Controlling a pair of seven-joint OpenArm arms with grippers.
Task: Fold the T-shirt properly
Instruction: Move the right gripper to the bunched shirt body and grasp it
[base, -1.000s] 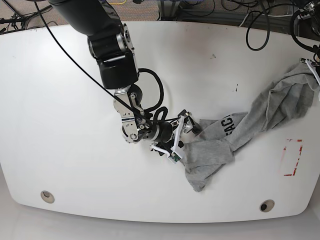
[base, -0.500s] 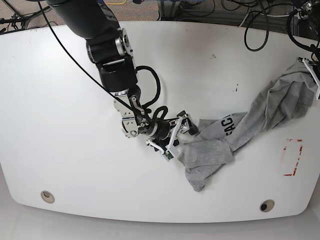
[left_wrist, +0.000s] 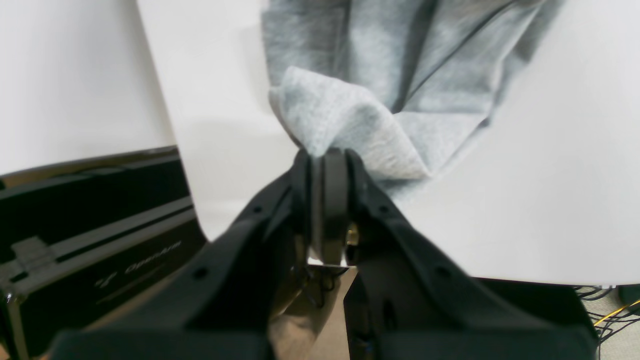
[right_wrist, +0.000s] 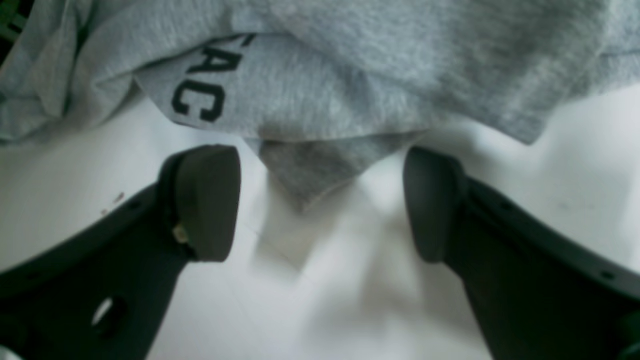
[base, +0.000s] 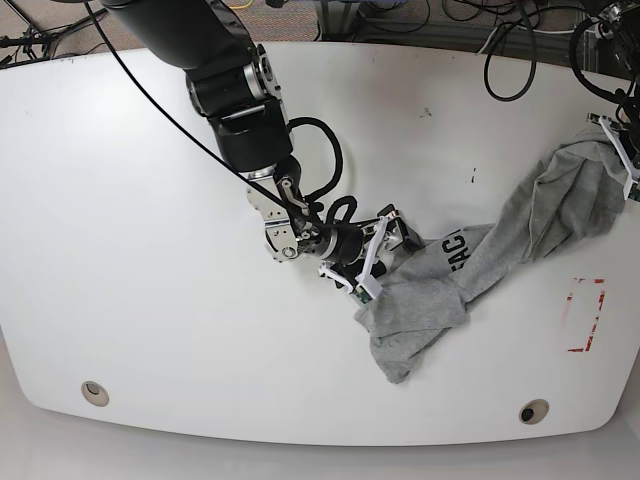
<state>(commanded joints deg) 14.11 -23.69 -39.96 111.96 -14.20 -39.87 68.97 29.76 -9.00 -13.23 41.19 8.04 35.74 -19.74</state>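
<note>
The heather-grey T-shirt (base: 540, 215) lies bunched in a long band across the right of the white table (base: 130, 250), black letters (base: 455, 252) showing on one fold. My left gripper (base: 625, 158) at the table's far right edge is shut on a fold of the T-shirt (left_wrist: 350, 125), pinched between its fingers (left_wrist: 334, 180). My right gripper (base: 376, 258) is open at the band's left end. In the right wrist view a pointed corner of the T-shirt (right_wrist: 305, 175) sits between the two pads (right_wrist: 207, 200), touching neither.
A red rectangle mark (base: 585, 315) is on the table near the right front. Two round holes (base: 95, 392) (base: 533, 411) sit along the front edge. A black case (left_wrist: 90, 215) stands beyond the table edge beside my left gripper. Cables (base: 510, 60) run behind.
My right arm has swung to the right, bringing its open gripper up to the T-shirt's left end. The left gripper has kept its hold, with the cloth shifted slightly to the left and front.
</note>
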